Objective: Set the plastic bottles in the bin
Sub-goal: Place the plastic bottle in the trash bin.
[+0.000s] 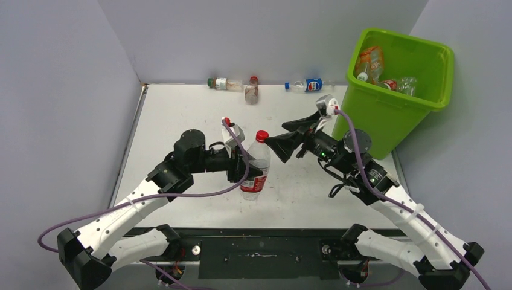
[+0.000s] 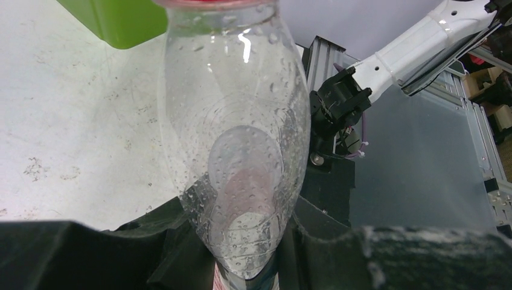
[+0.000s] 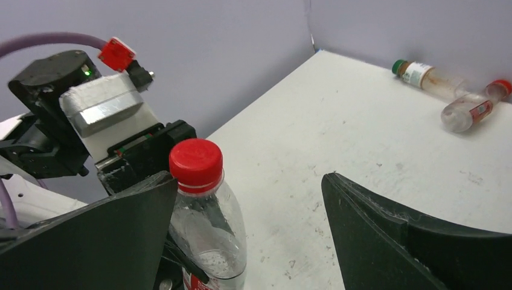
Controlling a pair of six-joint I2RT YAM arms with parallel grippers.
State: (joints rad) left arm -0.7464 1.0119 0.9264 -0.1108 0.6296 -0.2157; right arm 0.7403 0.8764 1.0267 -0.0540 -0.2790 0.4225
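A clear plastic bottle (image 1: 256, 162) with a red cap and a red label is held upright in the air over the table's middle. My left gripper (image 1: 247, 170) is shut on its lower body. In the left wrist view the bottle (image 2: 238, 133) fills the gap of that gripper (image 2: 243, 241). My right gripper (image 1: 291, 136) is open just right of the cap. In the right wrist view the bottle (image 3: 202, 205) is against the left finger of the gripper (image 3: 249, 184), not clamped. The lime-green bin (image 1: 386, 112) stands at the far right with several bottles inside.
Three bottles lie along the back wall: a green-capped one (image 1: 224, 83), a red-capped one (image 1: 252, 90) and a blue-labelled one (image 1: 308, 85). Two show in the right wrist view: the green-capped (image 3: 430, 77) and the red-capped (image 3: 473, 107). The bin's corner (image 2: 115, 21) shows in the left wrist view.
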